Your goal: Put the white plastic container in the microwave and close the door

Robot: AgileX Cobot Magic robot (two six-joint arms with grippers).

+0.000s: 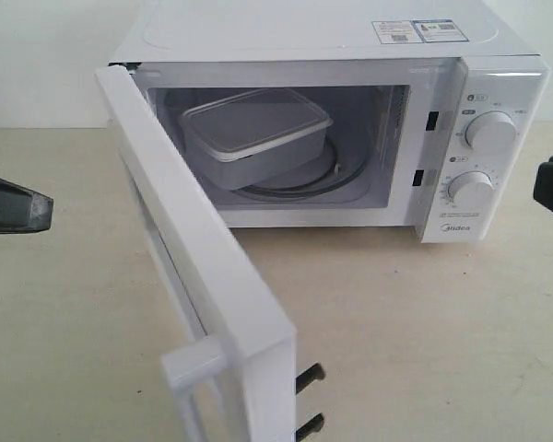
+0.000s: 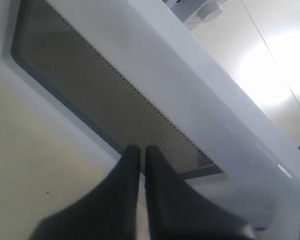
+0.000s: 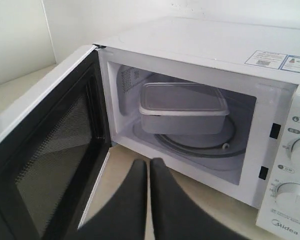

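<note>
We find the translucent white rectangular plastic container [image 1: 255,133], its flat rimmed lid on, lying inside the cavity of the white boxy microwave [image 1: 304,28]. It rests on the round glass turntable [image 1: 346,175], nearer the hinge side of the cavity and turned a little askew to the microwave's front. The microwave's wide white door [image 1: 212,267] stands wide open, hinged on the side of the microwave away from the controls. Its black mesh inner face shows in the right wrist view. At its free edge we see the vertical white bar handle [image 1: 189,368] and two dark latch hooks [image 1: 309,375].

On the microwave's control panel sit two round white knobs, the upper knob [image 1: 490,132] directly above the lower knob [image 1: 471,191]. A small printed label [image 1: 419,30] lies on the microwave's top, above the panel. The microwave stands on a pale beige table [image 1: 424,331].

The left gripper [image 2: 141,148] has its two dark fingers drawn together with only a hairline gap between them, and it holds nothing. It sits on the outer side of the open door, near the door's dark window, with a gap to the door in the exterior view.

The right gripper [image 3: 149,162] has its fingers pressed together and is likewise empty. It hangs in front of the microwave's opening, apart from it and towards the control-panel side.
</note>
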